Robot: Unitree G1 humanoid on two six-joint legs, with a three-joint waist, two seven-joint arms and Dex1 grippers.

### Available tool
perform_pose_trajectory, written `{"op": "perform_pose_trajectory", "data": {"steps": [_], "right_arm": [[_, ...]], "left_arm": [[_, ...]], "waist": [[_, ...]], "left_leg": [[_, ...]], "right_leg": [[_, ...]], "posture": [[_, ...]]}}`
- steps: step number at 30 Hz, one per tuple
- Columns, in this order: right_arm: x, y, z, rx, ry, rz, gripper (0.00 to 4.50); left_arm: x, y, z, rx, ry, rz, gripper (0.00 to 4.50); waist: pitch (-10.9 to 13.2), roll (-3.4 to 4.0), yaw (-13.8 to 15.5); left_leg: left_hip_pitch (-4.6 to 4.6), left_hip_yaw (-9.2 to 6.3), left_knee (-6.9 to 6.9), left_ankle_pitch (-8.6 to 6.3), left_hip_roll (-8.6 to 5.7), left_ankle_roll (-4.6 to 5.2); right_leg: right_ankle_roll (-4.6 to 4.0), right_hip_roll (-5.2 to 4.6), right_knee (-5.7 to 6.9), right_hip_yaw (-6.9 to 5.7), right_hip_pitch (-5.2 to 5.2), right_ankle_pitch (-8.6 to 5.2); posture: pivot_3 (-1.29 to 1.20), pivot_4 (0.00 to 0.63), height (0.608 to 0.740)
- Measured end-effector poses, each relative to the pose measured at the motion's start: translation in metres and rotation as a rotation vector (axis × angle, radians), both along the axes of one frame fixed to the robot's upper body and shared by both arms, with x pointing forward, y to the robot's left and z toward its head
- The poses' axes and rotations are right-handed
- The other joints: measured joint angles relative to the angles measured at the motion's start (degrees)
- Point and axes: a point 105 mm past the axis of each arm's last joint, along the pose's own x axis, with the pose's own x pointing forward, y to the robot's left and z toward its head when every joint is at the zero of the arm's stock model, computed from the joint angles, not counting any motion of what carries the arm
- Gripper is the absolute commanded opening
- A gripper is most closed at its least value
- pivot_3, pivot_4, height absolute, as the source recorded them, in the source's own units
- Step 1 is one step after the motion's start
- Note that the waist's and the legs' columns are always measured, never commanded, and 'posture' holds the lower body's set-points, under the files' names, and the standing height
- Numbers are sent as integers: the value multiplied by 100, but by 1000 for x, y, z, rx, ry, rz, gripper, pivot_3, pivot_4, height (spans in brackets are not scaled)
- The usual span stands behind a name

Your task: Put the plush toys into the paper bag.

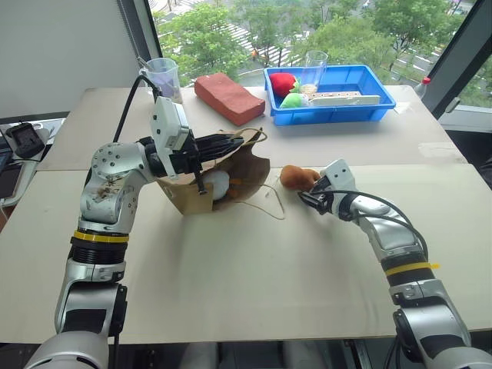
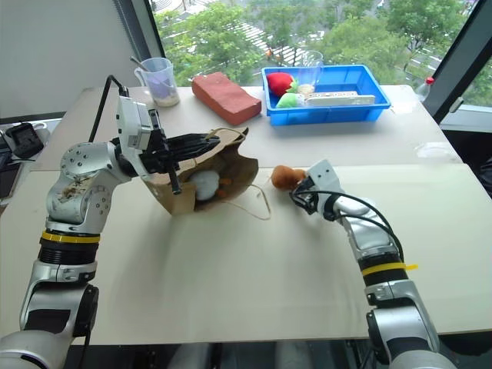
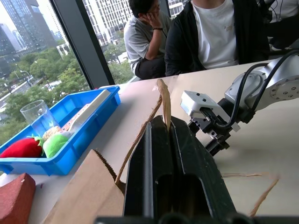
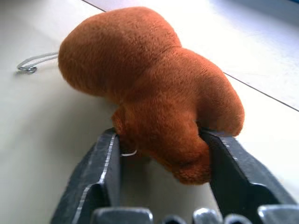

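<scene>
The brown toy lies on the desk between the right claw's 2 fingers, which pinch its near end, while the bag, held up by the pressed-together left claw, sits off to that claw's left.

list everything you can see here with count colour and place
paper bag: 1, brown, mid table, handle pinched by left gripper
white plush toy: 1, inside bag
brown plush toy: 1, on table, between right gripper's fingers
brick-shaped block: 1, reddish, far side
tray: 1, blue, far right, holds red and green plush fruit, clear cup
measuring cup: 1, clear, far left
people: 2, seated past the table
left gripper: shut on bag
right gripper: around brown toy
</scene>
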Motion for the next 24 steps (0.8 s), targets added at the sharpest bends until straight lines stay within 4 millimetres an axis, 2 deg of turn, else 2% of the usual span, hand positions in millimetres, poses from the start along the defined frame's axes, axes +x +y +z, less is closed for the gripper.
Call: {"op": "perform_pose_trajectory", "data": {"steps": [5, 6, 9, 12, 16, 20, 24], "right_arm": [[-5, -2, 2, 16, -12, 12, 164], [-6, -1, 3, 24, -16, 17, 36], [-15, 2, 19, 76, -50, 48, 36], [-29, 9, 45, 116, -88, 117, 36], [-58, 23, 68, 99, -74, 258, 36], [-77, 47, 73, 100, -37, 359, 36], [-82, 72, 70, 132, -2, 411, 36]], "left_arm": [[0, 0, -1, 0, 3, 0, 0], [0, 0, -1, 0, 3, 1, 0], [0, 0, -1, 1, -1, 0, 0], [0, 1, -2, 5, -2, 2, 0], [3, 3, -5, 10, 7, 13, 0], [5, 2, -6, 14, 12, 12, 0], [6, 0, -6, 18, 11, 10, 0]], "waist": [[0, 0, -1], [0, 0, -2], [0, 0, 2], [0, 0, 3], [0, 1, 22], [0, 1, 24], [0, 1, 22]], "left_leg": [[0, 0, 0, -1, 0, 1], [1, 0, 0, -1, 0, 1], [0, -1, 0, -1, 0, 2], [1, -2, 0, -3, 0, 4], [1, -6, 1, -5, 0, 9], [1, -6, 2, -5, 0, 9], [2, -6, 4, -5, -1, 8]], "right_leg": [[0, 0, 2, 0, 0, 0], [0, 0, 2, 1, 0, 0], [0, 0, 4, 0, -1, 0], [0, 0, 4, 0, 1, 0], [0, 0, 4, -4, 4, 0], [0, 0, 5, -3, 4, 0], [0, 0, 7, -3, 3, 0]], "posture": [[0, 150, 740], [0, 150, 740], [0, 150, 740], [0, 150, 740], [0, 150, 740], [0, 150, 740], [0, 150, 740]]}}
